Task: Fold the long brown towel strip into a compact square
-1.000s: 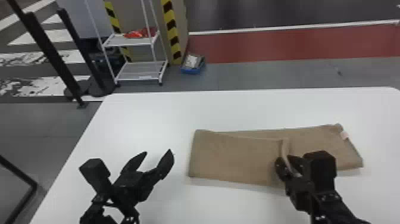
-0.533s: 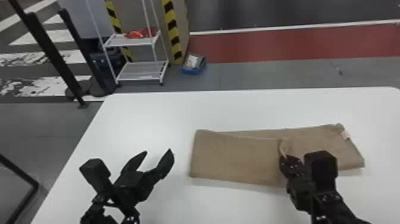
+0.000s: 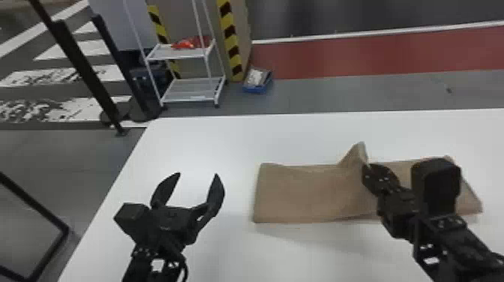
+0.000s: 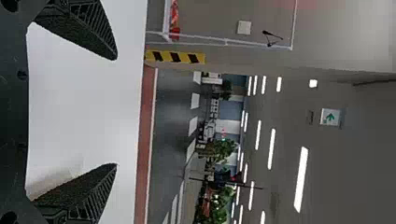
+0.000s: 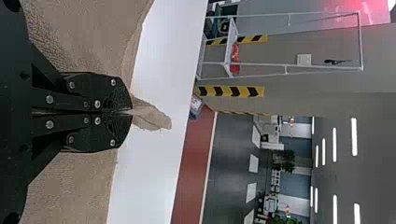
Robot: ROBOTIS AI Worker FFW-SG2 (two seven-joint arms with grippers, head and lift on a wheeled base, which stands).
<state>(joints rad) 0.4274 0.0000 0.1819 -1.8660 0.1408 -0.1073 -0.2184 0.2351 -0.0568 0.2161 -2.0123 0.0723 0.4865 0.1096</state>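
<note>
Left gripper (image 3: 197,174): parked above the table (image 3: 225,144), toward its left edge; fingers spread wide, nothing between them.

Rack (image 3: 178,53): stands on the floor beyond the table's far left corner; red items (image 3: 183,44) rest on its upper shelf.

Blue bin (image 3: 256,90): on the floor beyond the far edge; holds a whitish, crumpled-looking item (image 3: 256,77) (not part of this job).

Towel (image 3: 300,197): partly folded on the table, right of the left gripper, long sides running roughly with the far edge. Its left part lies nearly flat; a peak rises beside the right gripper (image 5: 132,112), whose fingers are closed on a small pinch of cloth.

Step in hand, as judged: shape the next fold. Lift the pinched layer just clear of the cloth beneath, then lower it squarely, corners matched. Release only once flat. Caution: a low drag may shift the lower layer or crease the fold.
</note>
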